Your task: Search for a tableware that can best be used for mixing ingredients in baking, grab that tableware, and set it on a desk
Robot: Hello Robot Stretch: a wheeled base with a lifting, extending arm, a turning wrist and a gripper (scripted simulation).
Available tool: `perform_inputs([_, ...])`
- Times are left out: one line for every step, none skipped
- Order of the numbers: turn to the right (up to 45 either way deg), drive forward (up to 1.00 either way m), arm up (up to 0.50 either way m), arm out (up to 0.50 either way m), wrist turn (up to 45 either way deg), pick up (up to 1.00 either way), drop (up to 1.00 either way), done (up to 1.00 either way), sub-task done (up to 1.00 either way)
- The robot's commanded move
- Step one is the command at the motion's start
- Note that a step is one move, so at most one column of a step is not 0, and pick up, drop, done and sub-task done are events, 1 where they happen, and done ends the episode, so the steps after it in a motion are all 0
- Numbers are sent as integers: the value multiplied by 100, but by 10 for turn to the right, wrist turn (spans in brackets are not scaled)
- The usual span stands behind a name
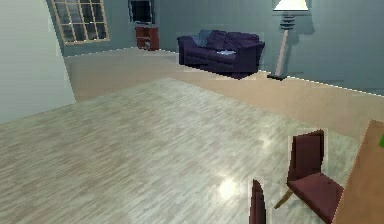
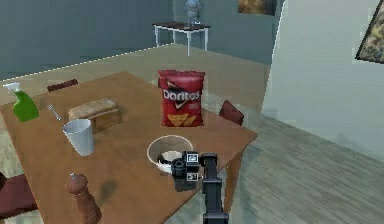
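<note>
One arm (image 2: pixel 214 200) up from bottom edge, hand (image 2: pixel 181 173) at white bowl (image 2: pixel 160 149); cannot tell if holding.

Fwd view: sofa (image 1: pixel 222 50) at far wall, lamp (image 1: pixel 288 35) just right of it, TV stand (image 1: pixel 146 32) in corner to its left, window (image 1: pixel 80 20) further left. Bottom right: two chairs (image 1: pixel 310 175) beside a table (image 1: pixel 365 185) at the edge. Arm side view: table (image 2: pixel 125 142) w/ chip bag (image 2: pixel 181 98) upright nr centre, bowl (image 2: pixel 165 150) in front of it by near edge, gripper (image 2: pixel 180 168) at bowl's near-right side. Cup (image 2: pixel 80 136) left of bowl, loaf (image 2: pixel 97 112) behind cup, spray bottle (image 2: pixel 22 103) far left, grinder (image 2: pixel 82 198) at near-left edge. Chair (image 2: pixel 232 110) at table's right; side table (image 2: pixel 182 32) well behind, by back wall.
</note>
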Motion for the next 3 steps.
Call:
perform_inputs([0, 0, 0, 0, 0, 100, 0, 0, 0])
perform_inputs([0, 0, 10, 0, 0, 0, 0, 0, 0])
perform_inputs([0, 0, 16, 0, 0, 0, 0, 0, 0])
